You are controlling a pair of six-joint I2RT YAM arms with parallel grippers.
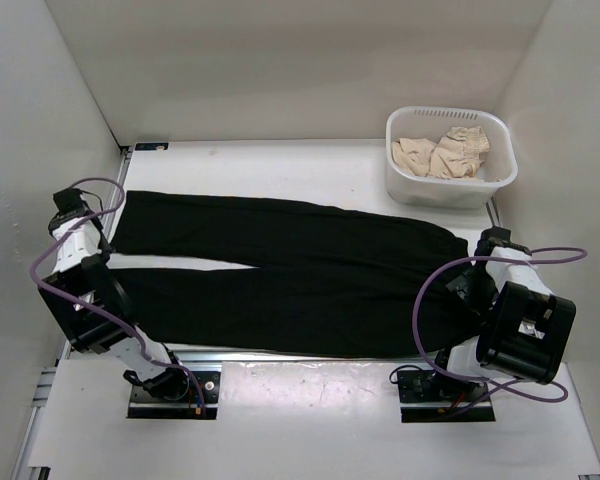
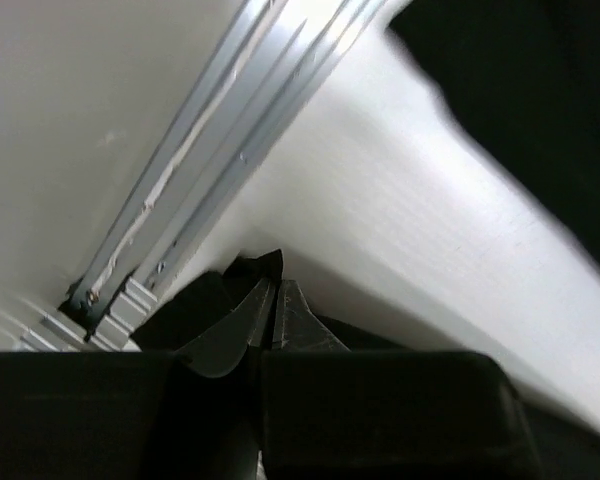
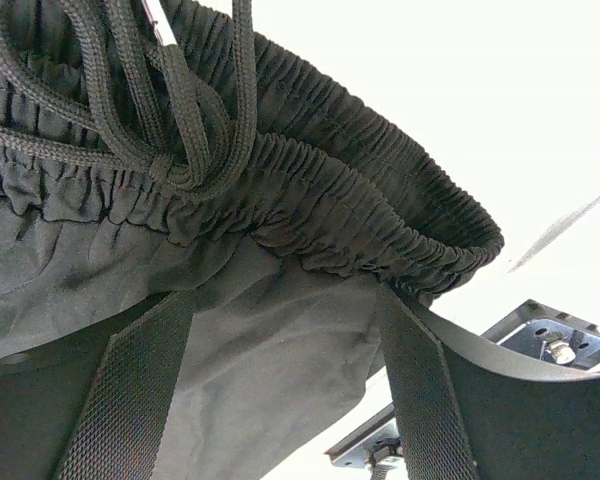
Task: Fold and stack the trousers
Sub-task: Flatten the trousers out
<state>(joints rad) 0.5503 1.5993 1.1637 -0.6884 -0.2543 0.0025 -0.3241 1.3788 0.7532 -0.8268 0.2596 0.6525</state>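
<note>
The black trousers (image 1: 280,270) lie flat across the table, legs to the left and waistband to the right. My left gripper (image 1: 98,262) is at the leg hems. In the left wrist view its fingers (image 2: 272,305) are pressed together with a tip of black cloth (image 2: 263,266) pinched between them. My right gripper (image 1: 470,292) is at the near waist corner. In the right wrist view it (image 3: 280,380) is open, its fingers (image 3: 420,390) wide apart, with trouser fabric (image 3: 270,340) between them, below the elastic waistband (image 3: 360,200) and its drawstring (image 3: 170,130).
A white basket (image 1: 450,188) holding beige cloth (image 1: 442,152) stands at the back right, close to the waistband. White walls enclose the table on the left, back and right. An aluminium rail (image 2: 210,150) runs along the left wall.
</note>
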